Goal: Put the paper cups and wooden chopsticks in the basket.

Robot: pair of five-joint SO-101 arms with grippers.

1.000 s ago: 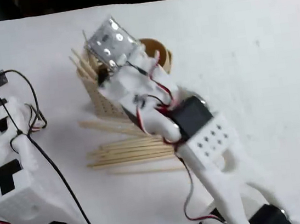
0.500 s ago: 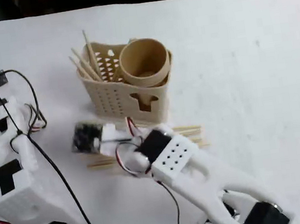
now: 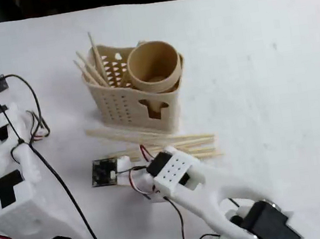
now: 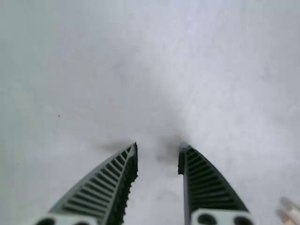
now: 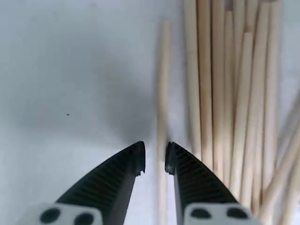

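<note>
A beige perforated basket (image 3: 124, 107) stands at mid-table. It holds nested paper cups (image 3: 154, 66) and a few wooden chopsticks (image 3: 90, 67) that lean out at its left corner. A loose pile of chopsticks (image 3: 169, 143) lies on the table just in front of the basket. The right arm (image 3: 179, 173) is low over the near side of that pile. My right gripper (image 5: 154, 158) is open by a narrow gap, its tips straddling a single chopstick (image 5: 162, 89) at the edge of the pile (image 5: 229, 93). My left gripper (image 4: 157, 157) is open over bare table.
The left arm (image 3: 8, 175) lies folded along the table's left side, with black cables (image 3: 48, 163) trailing beside it. The white tabletop (image 3: 273, 81) stretches right of the basket.
The right arm has swung back from above the basket and come down to the table at the near side of the chopstick pile. The left arm has not moved.
</note>
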